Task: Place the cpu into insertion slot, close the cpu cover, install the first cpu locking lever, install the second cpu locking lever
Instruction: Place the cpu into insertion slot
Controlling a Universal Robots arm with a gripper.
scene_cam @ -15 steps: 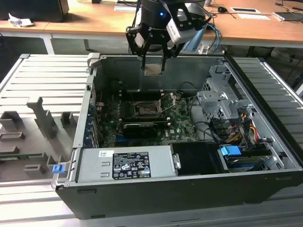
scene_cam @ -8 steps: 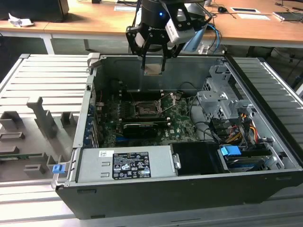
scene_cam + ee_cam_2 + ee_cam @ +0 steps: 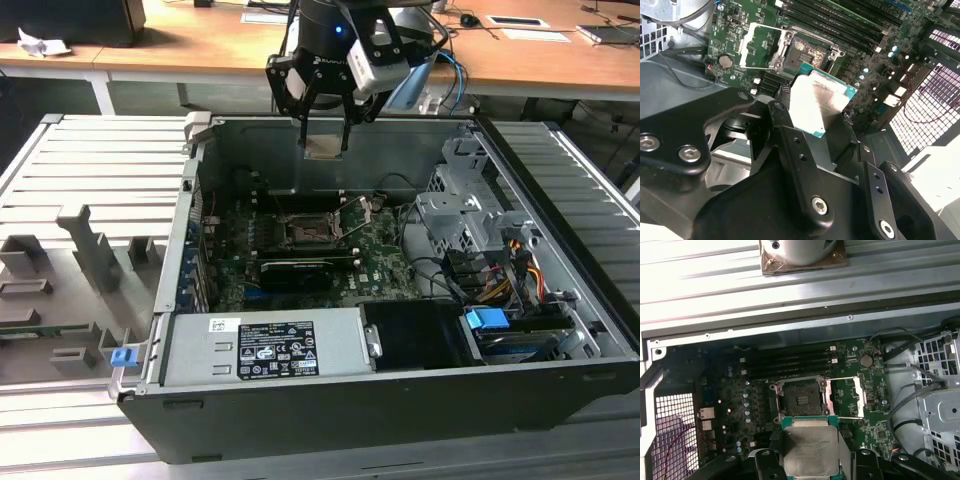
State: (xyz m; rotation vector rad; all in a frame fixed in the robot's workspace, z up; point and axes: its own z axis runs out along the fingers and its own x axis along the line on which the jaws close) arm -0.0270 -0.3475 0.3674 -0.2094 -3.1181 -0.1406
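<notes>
My fingers pinch the small flat silvery-grey square cpu by opposite edges, above the square black insertion slot. I judge it light, stiff, slick and fragile, so I grip the edges only.

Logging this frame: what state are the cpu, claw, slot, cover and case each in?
cpu: held in the claw, hanging above the socket, not seated.
claw: shut on the cpu.
insertion slot: empty and uncovered.
cpu cover: swung open beside the insertion slot.
computer case: side open, inside exposed.
</notes>
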